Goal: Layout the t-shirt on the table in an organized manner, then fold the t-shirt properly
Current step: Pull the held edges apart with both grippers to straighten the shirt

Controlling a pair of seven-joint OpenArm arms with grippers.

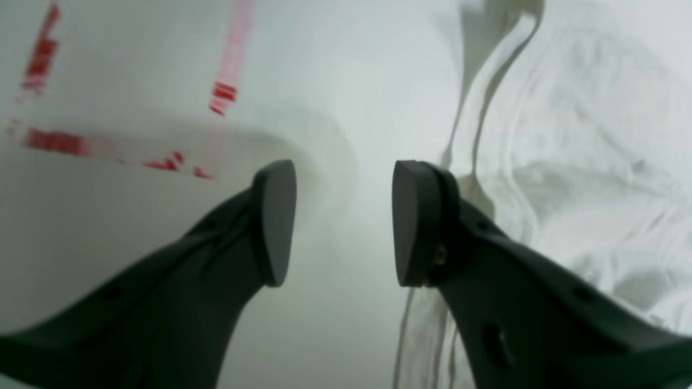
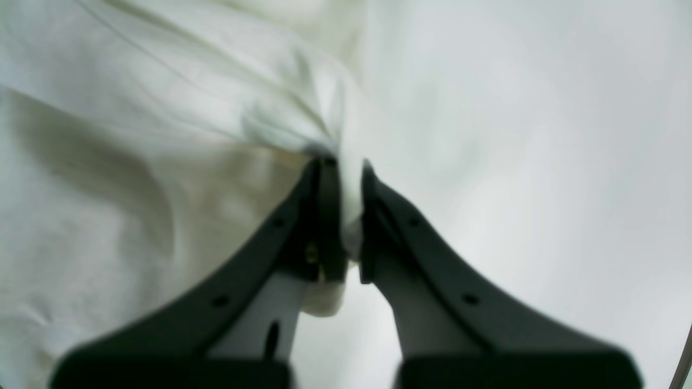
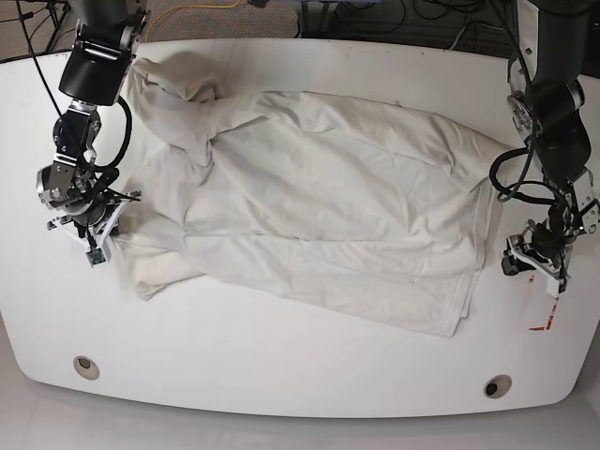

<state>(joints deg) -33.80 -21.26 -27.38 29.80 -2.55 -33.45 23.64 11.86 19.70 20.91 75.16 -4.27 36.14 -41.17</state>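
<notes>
A: Right gripper (image 2: 350, 216)?
B: Closed on a pinch of the t-shirt (image 2: 162, 135). White cloth bunched between the pads, a small tuft poking out below them. That's the shirt's edge on the left side of the base view.

A: Left gripper (image 1: 344, 221)?
B: Jaws apart, a moderate gap, nothing between the pads. Bare table (image 1: 335, 81) shows through the gap. The pad on the shirt side sits just beside the hem; can't tell if it touches the cloth.

A: Where's it sitting in the scene?
B: Right side of the base view, low over the table, just off the shirt's right edge. Red tape marks (image 1: 54, 141) lie on its other side, toward the table's right rim.

A: Shirt state?
B: Spread across the middle of the table, mostly plain white fabric showing, no print visible. Wrinkled, folds running left to right. Far-left portion is bunched up near the right arm's upper links. Near edge runs diagonally down to a corner at near right.

A: Anything else on the table?
B: Two round grommet holes (image 3: 85, 367) near the near edge, one at each end.
</notes>
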